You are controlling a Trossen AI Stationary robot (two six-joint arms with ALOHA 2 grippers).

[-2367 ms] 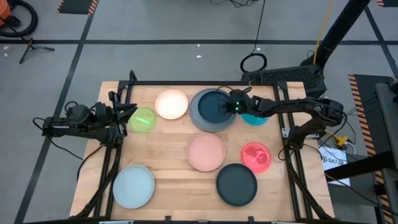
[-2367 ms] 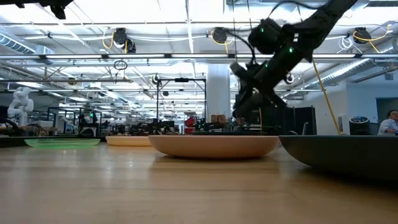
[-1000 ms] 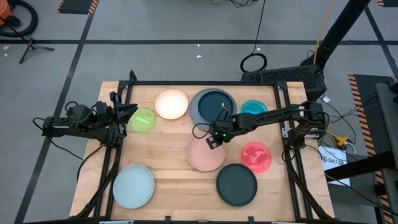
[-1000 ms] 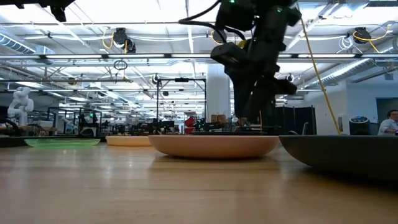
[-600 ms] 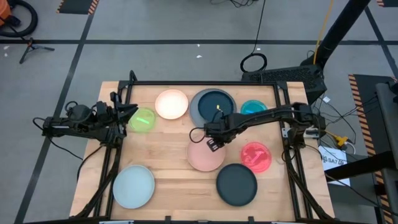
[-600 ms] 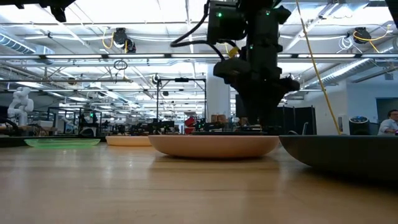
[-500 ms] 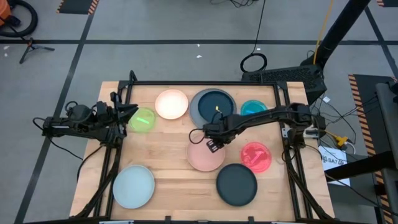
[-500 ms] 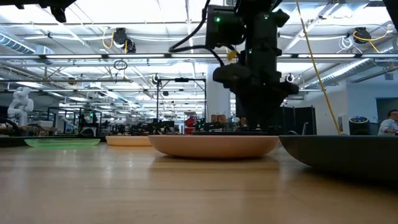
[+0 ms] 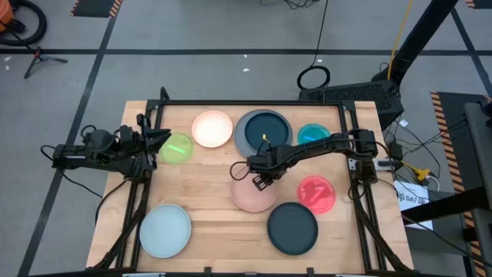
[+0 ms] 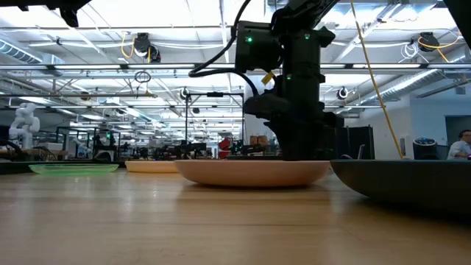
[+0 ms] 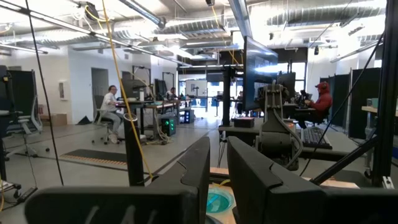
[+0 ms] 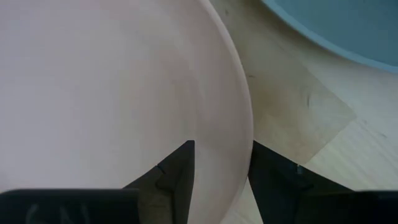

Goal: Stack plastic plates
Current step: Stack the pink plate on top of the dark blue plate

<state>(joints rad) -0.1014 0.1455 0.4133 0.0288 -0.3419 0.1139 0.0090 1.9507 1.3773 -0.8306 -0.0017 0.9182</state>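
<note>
- The right gripper [image 9: 261, 182] has moved away from the grey plate [image 9: 243, 143] at the back of the table [image 9: 207, 208] and come down over the pink plate [image 9: 254, 195] in the middle.
- In the right wrist view its two fingers [image 12: 180, 171] now sit one on each side of the pink plate's rim [image 12: 239, 124], with a small gap between them. The rim is in that gap, but the fingers have not squeezed it yet.
- A navy plate [image 9: 267, 128] lies inside the grey plate, so the stack looks already begun there.
- This means the pink plate is likely the next one to go on the stack. The next move is probably to pinch the rim and lift.
- The rim is thin and smooth, so it could slip out if the pinch is weak.
- The left gripper [image 9: 157, 137] waits at the left edge of the table, beside the green plate [image 9: 176, 148]. Its fingers are close together and hold nothing.
- The cream plate [image 9: 212, 128], teal plate [image 9: 311, 134], red plate [image 9: 317, 192], second navy plate [image 9: 293, 228] and pale blue plate [image 9: 165, 230] lie apart on the table, not stacked yet.
</note>
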